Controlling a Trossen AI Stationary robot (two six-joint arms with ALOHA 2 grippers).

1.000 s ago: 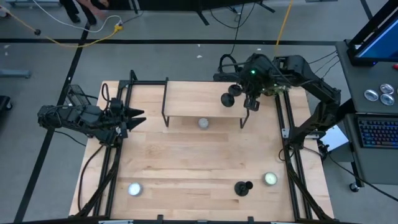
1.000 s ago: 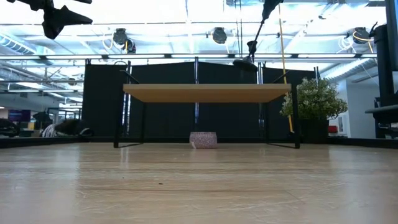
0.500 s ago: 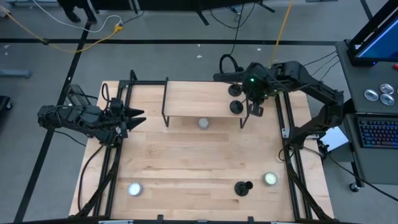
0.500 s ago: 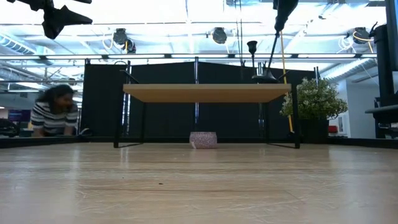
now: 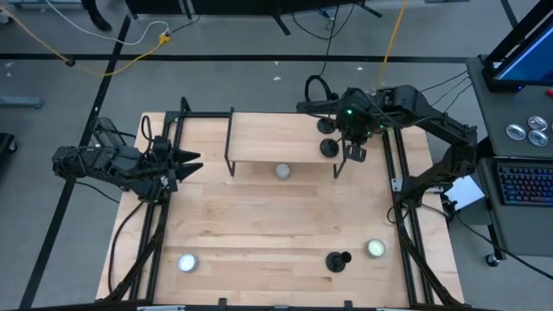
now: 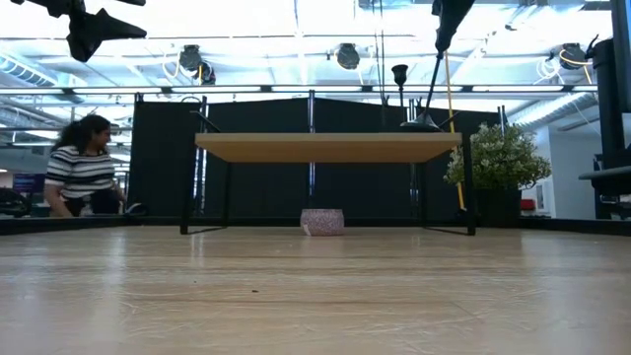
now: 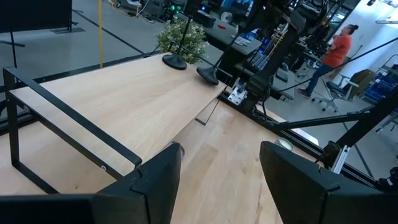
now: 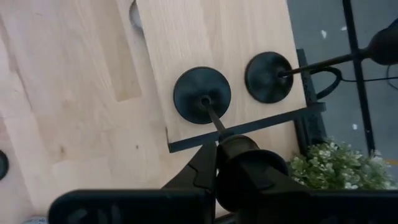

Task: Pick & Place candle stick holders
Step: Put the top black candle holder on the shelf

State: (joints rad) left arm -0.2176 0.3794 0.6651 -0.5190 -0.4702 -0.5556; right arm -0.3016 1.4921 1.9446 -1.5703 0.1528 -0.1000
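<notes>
Two black candle stick holders are on the right end of the wooden shelf [image 5: 276,138]. One [image 5: 327,127] stands upright on its round base, free. My right gripper [image 8: 239,163] is shut on the other [image 5: 329,149], just nearer the table's front; its base is on the shelf. A third holder [image 5: 337,261] is on the table near the front edge. My left gripper [image 7: 217,180] is open and empty above the table's left edge [image 5: 186,162]. My right gripper pinches the cup [image 8: 239,148] at the top of the holder's thin stem between its two fingers, coming from above and pointing down. The holder's round base [image 8: 202,94] rests on the shelf top near its right end. The stem [image 6: 432,79] leans, tilted off upright.
White tealights lie under the shelf [image 5: 282,171], at the front left [image 5: 187,263] and at the front right [image 5: 375,249]. Black frame rails run along both table sides. A potted plant [image 6: 498,158] stands beyond the shelf's right end. A person [image 6: 84,168] is in the room behind.
My right gripper has come down and toward the table's right with the holder. The holder was tipped in the air above the shelf; now its base sits on the shelf's right end beside the other holder. In the last half second the gripper has kept still.
</notes>
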